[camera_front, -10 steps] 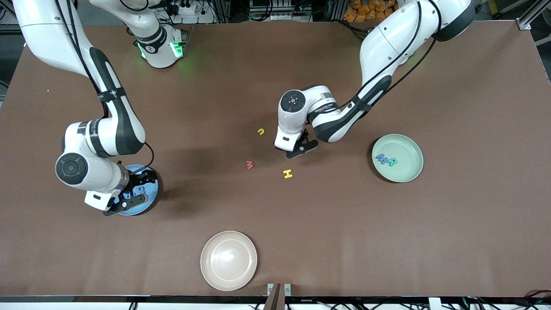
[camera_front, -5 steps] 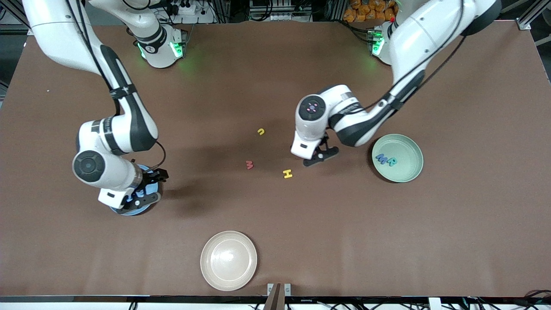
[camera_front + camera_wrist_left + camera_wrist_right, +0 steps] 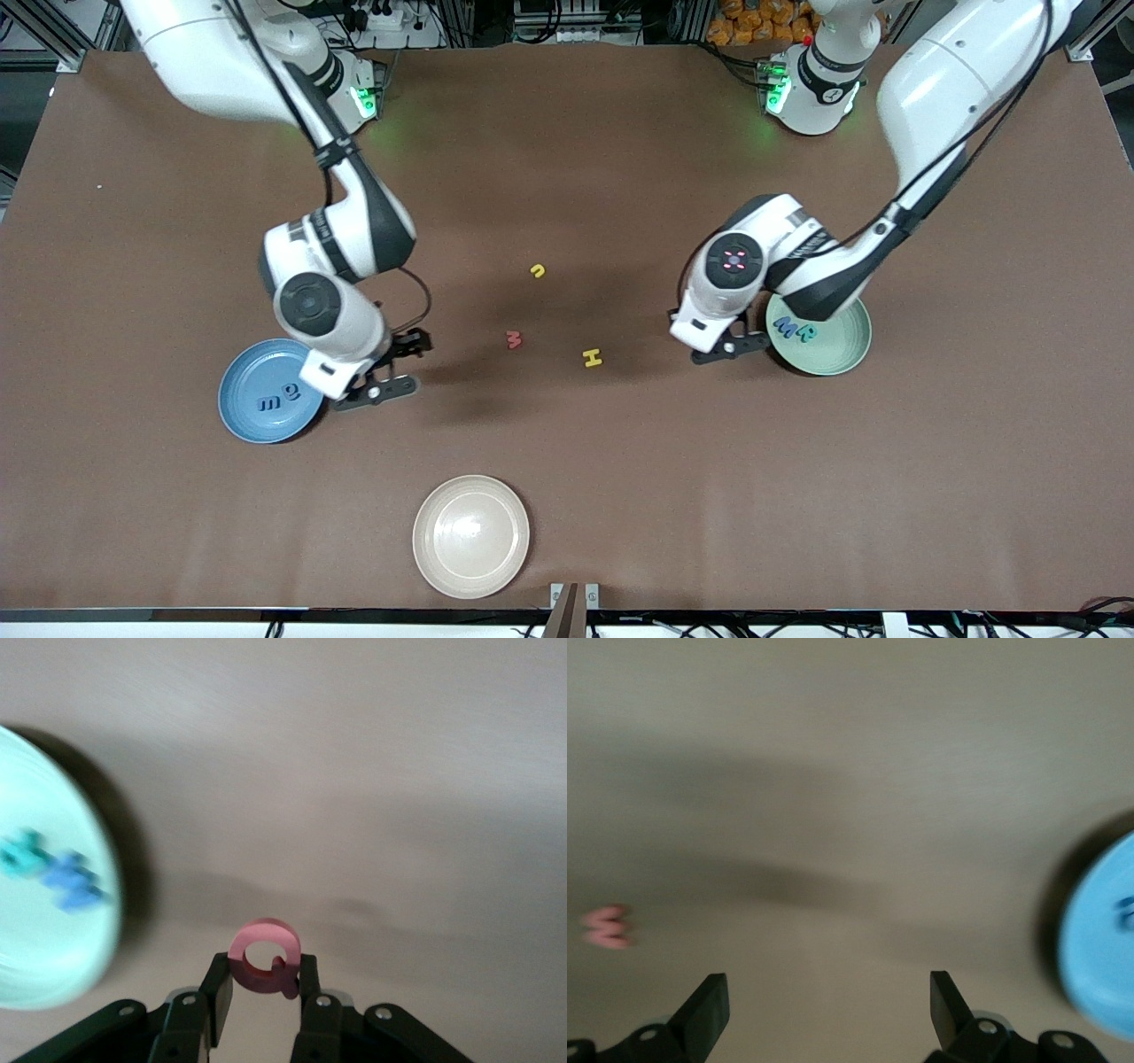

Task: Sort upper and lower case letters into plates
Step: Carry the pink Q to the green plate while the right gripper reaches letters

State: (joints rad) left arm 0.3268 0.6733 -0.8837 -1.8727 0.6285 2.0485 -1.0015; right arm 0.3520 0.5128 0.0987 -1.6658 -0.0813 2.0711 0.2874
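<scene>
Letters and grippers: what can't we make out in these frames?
- Held pink letter: seen only in the left wrist view; in the front view the left gripper and its wrist hide it.
- Letters in the pale green plate: the left arm partly covers the plate, so more could be hidden.
- Blue plate: cut off by the right wrist view's edge and blurred.
- Red letter: blurred in the right wrist view.
- Right gripper: open, only fingertips show.

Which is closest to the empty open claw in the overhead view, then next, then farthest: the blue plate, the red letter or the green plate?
From the right gripper:
1. Blue plate, right beside it, at the right arm's end of the table.
2. Red letter, toward the table's middle.
3. Pale green plate, toward the left arm's end.
</scene>
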